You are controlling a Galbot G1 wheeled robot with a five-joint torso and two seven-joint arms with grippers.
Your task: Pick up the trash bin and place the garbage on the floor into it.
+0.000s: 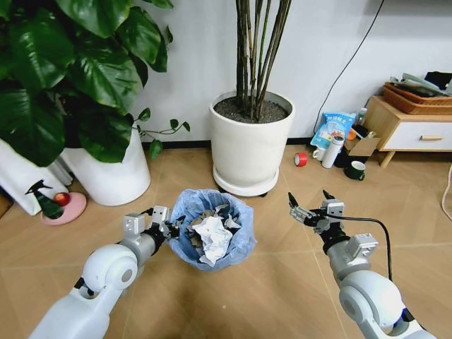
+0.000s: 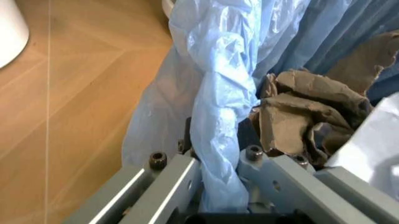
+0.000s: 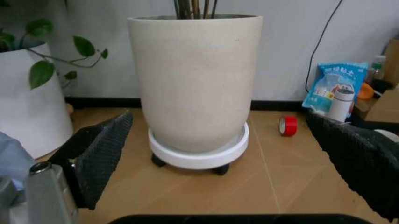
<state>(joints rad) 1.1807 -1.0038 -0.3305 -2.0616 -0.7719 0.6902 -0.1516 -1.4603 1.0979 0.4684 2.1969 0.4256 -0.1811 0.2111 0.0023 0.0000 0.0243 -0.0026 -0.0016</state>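
white painted wall | black skirting board | two big white round plant pots | low light-wood side cabinet

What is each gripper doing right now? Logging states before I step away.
Left gripper: shut on the trash bin, clamping its bag-covered rim.
Right gripper: open, holding nothing.

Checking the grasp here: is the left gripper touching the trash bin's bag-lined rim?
Touching. In the left wrist view the left gripper has its fingers closed either side of the trash bin's blue bag at the rim.
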